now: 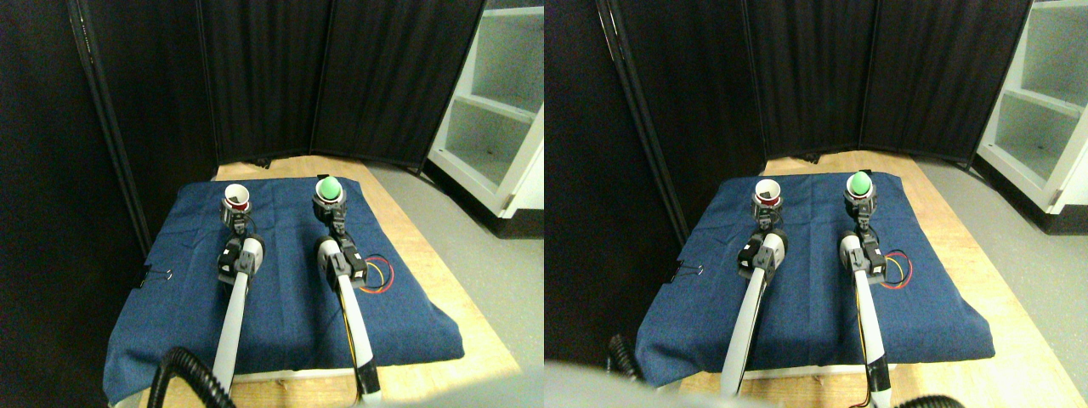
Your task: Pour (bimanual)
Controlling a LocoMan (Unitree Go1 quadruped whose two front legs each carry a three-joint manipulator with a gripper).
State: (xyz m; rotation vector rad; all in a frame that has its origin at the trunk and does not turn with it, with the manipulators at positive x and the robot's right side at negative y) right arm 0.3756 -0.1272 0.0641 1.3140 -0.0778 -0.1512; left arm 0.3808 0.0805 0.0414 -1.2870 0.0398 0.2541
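a blue cloth (280, 280) covers the bench before dark screens. the left gripper (235, 214) holds a white cup (235, 196) upright, the right gripper (331, 206) a cup with a green ball (328, 187), apart (probably ready for pouring).

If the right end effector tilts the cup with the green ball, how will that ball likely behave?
The green ball sits high in the mouth of its cup, so a modest tilt would probably free it. Being round, it would likely roll once out, though the blue cloth may slow it. It looks light. The white cup beside it seems a narrow target.
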